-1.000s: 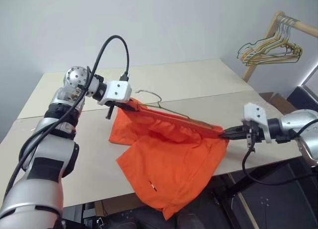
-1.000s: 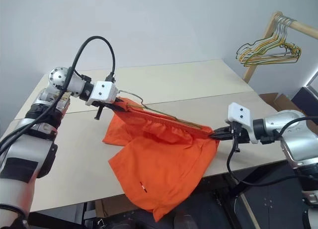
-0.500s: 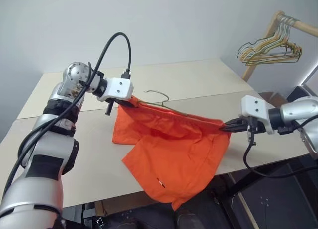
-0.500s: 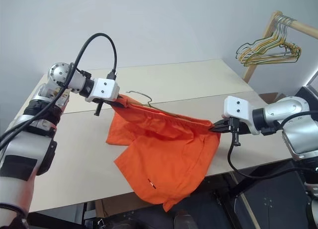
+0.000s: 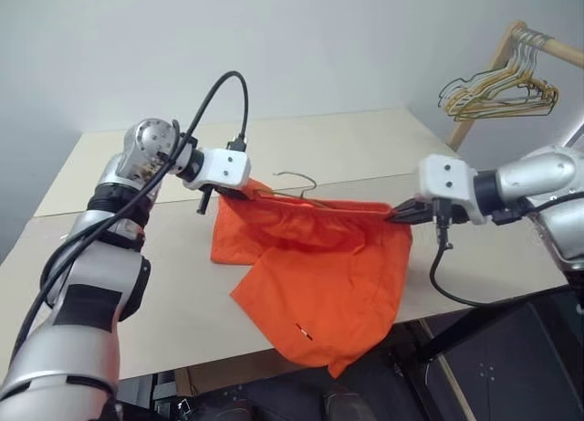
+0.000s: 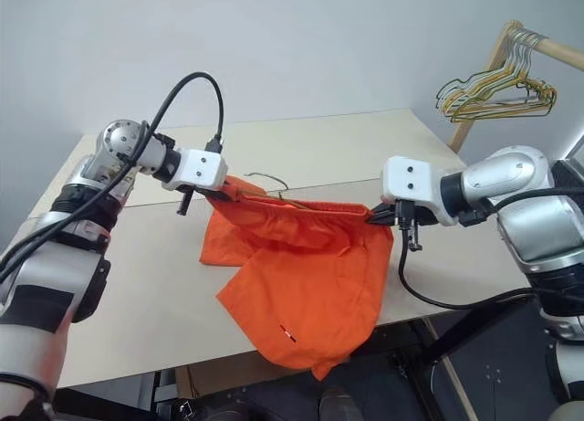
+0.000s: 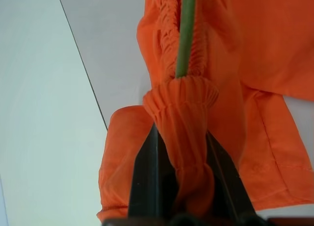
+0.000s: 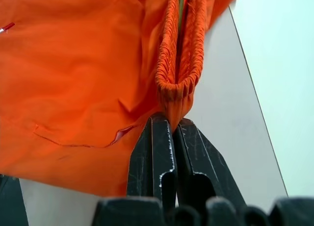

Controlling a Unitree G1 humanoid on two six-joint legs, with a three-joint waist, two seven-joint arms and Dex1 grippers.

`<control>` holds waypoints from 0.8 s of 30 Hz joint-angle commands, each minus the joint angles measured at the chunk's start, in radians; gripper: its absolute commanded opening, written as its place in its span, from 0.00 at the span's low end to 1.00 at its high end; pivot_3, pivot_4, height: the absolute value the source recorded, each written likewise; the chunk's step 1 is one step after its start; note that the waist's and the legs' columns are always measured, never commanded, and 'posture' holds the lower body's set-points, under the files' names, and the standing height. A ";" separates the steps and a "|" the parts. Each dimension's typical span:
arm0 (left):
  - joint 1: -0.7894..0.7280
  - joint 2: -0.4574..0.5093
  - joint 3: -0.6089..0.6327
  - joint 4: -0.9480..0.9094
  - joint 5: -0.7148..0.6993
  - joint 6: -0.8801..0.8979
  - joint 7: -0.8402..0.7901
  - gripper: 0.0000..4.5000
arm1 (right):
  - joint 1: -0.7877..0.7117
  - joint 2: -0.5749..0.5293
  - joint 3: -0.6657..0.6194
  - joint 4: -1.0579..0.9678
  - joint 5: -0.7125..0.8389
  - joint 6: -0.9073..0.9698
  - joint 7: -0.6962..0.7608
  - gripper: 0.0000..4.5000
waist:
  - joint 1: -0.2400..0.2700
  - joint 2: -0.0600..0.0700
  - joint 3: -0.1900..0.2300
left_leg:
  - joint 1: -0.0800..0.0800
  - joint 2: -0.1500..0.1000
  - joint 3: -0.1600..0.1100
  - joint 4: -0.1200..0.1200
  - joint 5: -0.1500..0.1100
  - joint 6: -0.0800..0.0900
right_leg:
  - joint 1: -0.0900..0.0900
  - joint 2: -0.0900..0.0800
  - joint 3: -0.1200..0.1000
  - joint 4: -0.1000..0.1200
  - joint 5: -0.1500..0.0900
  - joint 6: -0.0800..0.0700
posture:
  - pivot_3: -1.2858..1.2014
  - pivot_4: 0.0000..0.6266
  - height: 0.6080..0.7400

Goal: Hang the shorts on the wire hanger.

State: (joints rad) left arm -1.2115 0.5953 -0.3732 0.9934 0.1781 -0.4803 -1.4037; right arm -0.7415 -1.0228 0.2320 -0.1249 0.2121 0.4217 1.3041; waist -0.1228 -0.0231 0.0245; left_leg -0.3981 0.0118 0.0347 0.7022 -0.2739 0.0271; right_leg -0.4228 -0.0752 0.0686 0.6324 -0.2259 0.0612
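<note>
Two closed grippers, left gripper (image 5: 245,193) and right gripper (image 5: 398,215), are clamped on the gathered waistband ends of the shorts (image 5: 319,284), stretched mid-frame over the table (image 5: 164,293). Soft, light fabric sags; waistband corners are judged best held. The wire hanger (image 5: 297,178) is threaded inside.

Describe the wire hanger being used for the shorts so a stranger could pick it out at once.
On the beige table, orange shorts are stretched between two end effectors. The wire hanger sits inside their waistband, its curved hook poking out above. It is single and olive-grey, unlike the bunch of hangers on the wooden rail.
</note>
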 commanded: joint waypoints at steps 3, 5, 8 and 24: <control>-0.014 -0.003 0.026 -0.043 0.004 0.014 0.022 0.00 | -0.061 0.039 0.006 -0.027 -0.037 0.049 -0.019 0.00 | -0.001 0.000 0.000 | 0.000 0.000 0.000 0.000 0.000 0.000 | 0.000 0.000 0.000 0.000 0.000 0.000 | 0.46 0.00 1.00; -0.008 -0.004 0.030 -0.055 0.001 0.015 0.018 0.00 | -0.070 0.063 0.009 -0.028 -0.042 0.069 -0.034 0.00 | -0.001 0.000 0.000 | 0.000 0.000 0.000 0.000 0.000 0.000 | 0.000 0.000 0.000 0.000 0.000 0.000 | 0.46 0.00 1.00; 0.003 -0.011 0.048 -0.074 -0.027 0.035 0.003 0.00 | -0.071 0.090 0.011 -0.041 -0.046 0.075 -0.045 0.00 | -0.001 0.000 0.000 | 0.000 0.000 -0.001 0.000 0.000 0.000 | 0.000 0.000 0.000 0.000 0.000 0.000 | 0.46 0.00 1.00; 0.037 -0.005 0.082 -0.120 -0.049 0.096 0.003 0.00 | -0.023 0.210 0.023 -0.069 -0.095 0.040 -0.142 0.18 | -0.005 0.000 0.000 | 0.000 0.000 -0.001 0.000 0.000 0.000 | 0.000 0.000 0.000 0.001 0.000 0.000 | 0.46 0.00 1.00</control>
State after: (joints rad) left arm -1.1637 0.5838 -0.3239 0.9098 0.1531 -0.3897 -1.4117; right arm -0.7583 -0.8124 0.2809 -0.1584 0.1187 0.4880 1.1744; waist -0.1279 -0.0230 0.0245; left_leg -0.3983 0.0116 0.0333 0.7024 -0.2738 0.0271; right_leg -0.4231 -0.0752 0.0683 0.6332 -0.2257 0.0612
